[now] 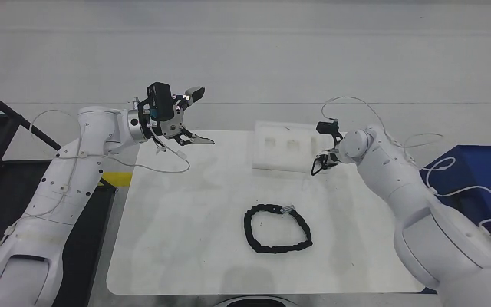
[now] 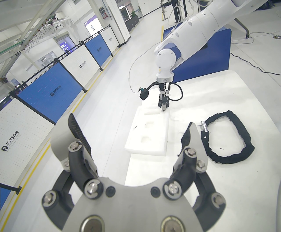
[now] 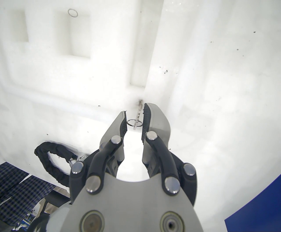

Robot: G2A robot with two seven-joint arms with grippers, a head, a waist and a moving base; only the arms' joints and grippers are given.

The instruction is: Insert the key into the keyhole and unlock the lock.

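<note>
L pincer (image 1: pixel 205 115) hangs over the worktop (image 1: pixel 192 230) edge, upper left of centre in the top view. Jaws spread wide, nothing betw. them. It sits well apart from the lock and the foam.

R pincer (image 1: pixel 316 165) is right of centre in the top view, at the right-hand end of the white foam block (image 1: pixel 288 146). Jaws are part open w/ a narrow gap. In the R wrist view the key (image 3: pixel 138 114) stands edge-on betw. the two pads, nearer one pad than the other, w/ white showing betw. key and the far pad, so not clamped. The key's tip meets the foam at the block's edge. A thin wire ring (image 3: pixel 133 122) hangs on the key, across the gap. Second loose ring (image 3: pixel 72 12) lies in one of the foam's square recesses.

Chain lock (image 1: pixel 278 228) lies flat on the worktop, lower centre of the top view, as a closed loop in a black fabric sleeve. Its metal lock end (image 1: pixel 288 207) is at the loop's upper right, facing the foam block. Keyhole too small to make out. Lock is near the foam but not touching it, and apart from both pincers.
</note>
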